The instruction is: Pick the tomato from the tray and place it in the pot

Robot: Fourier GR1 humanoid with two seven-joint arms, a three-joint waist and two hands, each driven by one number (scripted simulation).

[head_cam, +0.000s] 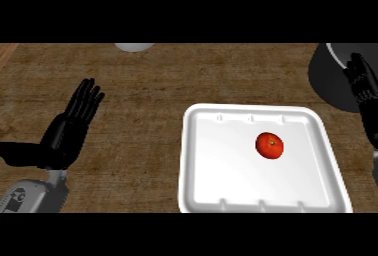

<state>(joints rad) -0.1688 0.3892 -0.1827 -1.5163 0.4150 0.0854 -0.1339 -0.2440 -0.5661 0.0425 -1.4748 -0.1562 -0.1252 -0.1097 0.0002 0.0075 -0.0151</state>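
**Tomato waits on the tray, both hands empty**

The tomato [270, 145] sits on the white tray [214, 180], close to the tray's middle, well apart from every rim. It looks small, round and glossy; I'd judge it light, smooth enough to roll or slip, and soft enough to bruise if squeezed. Its widest part, with fingers on opposite sides, seems the sensible place to take hold.

The tray is a shallow, rounded rectangle with small notches along two rims, probably thin foam or plastic. The counter [162, 80] is rough brown wood grain. The dark, round pot [328, 75] stands at two o'clock of the tray.

The left hand [70, 132] rests at nine o'clock, fingers straight, holding nothing. The right hand [362, 82] shows at the pot's edge, fingers extended and empty.
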